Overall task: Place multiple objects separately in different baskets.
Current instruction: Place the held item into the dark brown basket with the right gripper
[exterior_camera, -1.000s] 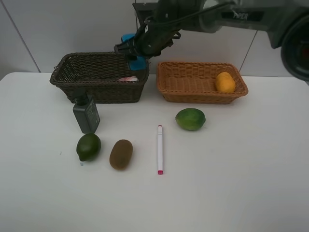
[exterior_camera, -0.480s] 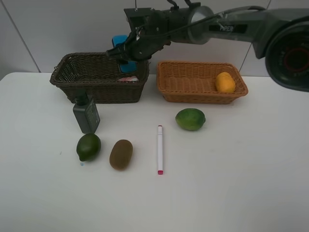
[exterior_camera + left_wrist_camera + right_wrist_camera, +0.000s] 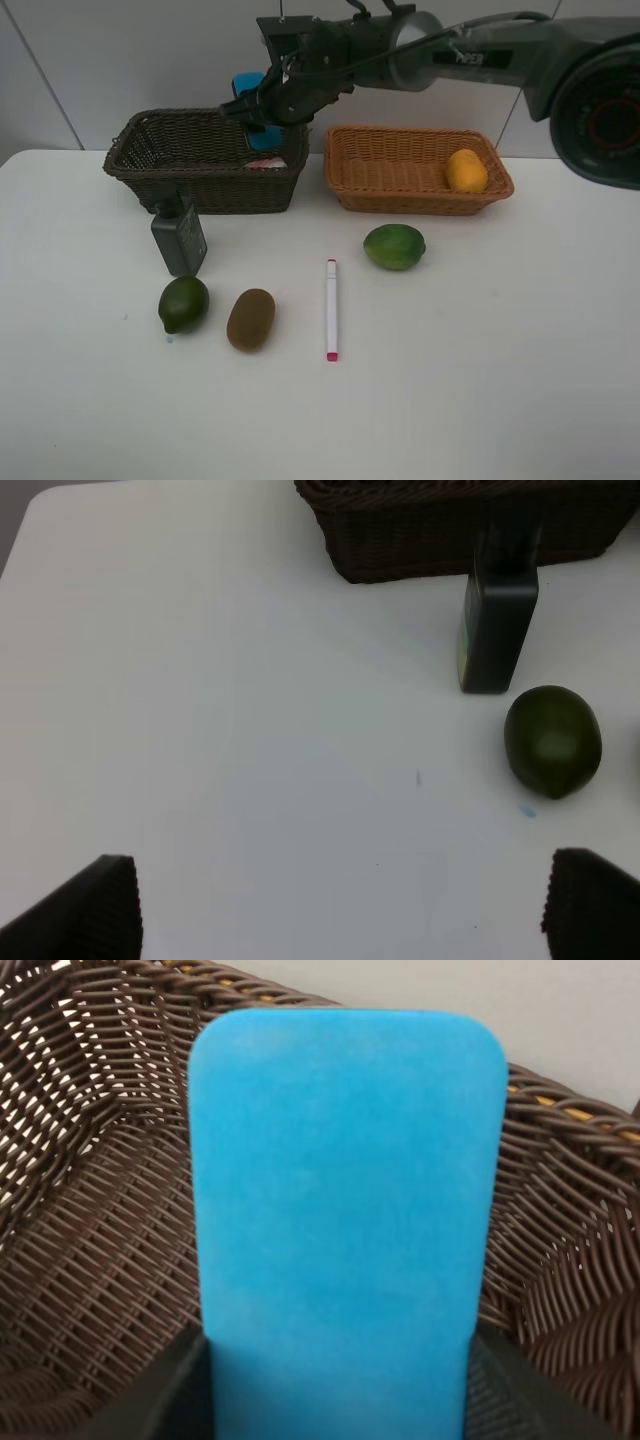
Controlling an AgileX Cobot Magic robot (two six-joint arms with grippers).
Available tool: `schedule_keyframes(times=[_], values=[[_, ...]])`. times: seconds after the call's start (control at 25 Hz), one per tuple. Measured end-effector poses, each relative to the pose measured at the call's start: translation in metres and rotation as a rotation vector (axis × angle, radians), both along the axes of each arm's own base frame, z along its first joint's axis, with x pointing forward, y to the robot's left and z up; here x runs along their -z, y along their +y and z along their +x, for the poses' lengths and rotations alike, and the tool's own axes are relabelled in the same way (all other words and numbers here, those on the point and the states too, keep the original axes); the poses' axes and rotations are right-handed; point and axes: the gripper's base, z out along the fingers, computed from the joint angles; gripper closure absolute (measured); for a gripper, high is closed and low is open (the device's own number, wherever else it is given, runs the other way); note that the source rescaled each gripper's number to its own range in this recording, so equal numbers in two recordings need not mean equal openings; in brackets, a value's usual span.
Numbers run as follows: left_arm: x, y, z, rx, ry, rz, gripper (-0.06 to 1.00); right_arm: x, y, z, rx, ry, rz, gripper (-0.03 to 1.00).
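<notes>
The blue eraser (image 3: 345,1210) is being gripped by the right tool (image 3: 265,108) over the dark basket (image 3: 200,185), at the end beside the tan basket (image 3: 420,203) and close to the rim, so it is risking being bounced out on release; the left tool (image 3: 345,910) is being held open.

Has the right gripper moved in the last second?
Yes: the right gripper, holding the blue eraser, shifted left, further over the dark basket, then stopped.

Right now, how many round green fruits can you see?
2. One green fruit lies left of the brown fuzzy kiwi; the other sits before the light orange wicker basket. Baskets could hide more.
</notes>
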Motion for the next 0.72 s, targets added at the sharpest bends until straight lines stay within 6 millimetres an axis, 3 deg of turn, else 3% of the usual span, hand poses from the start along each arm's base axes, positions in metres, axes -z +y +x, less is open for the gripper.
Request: schedule_keyframes(times=[0.08,0.2,0.28,0.48,0.72], values=[[0.0,0.0,0.0,0.0,0.0,0.0,-0.06,0.0,0.0,0.0,0.0,0.001,0.0,0.56],[0.0,0.0,0.0,0.0,0.0,0.0,-0.06,0.0,0.0,0.0,0.0,0.001,0.0,0.19],[0.0,0.0,0.0,0.0,0.0,0.0,-0.06,0.0,0.0,0.0,0.0,0.001,0.0,0.06],[0.0,0.0,0.0,0.0,0.0,0.0,-0.06,0.0,0.0,0.0,0.0,0.001,0.0,-0.01],[0.0,0.0,0.0,0.0,0.0,0.0,-0.06,0.0,0.0,0.0,0.0,0.001,0.0,-0.01]])
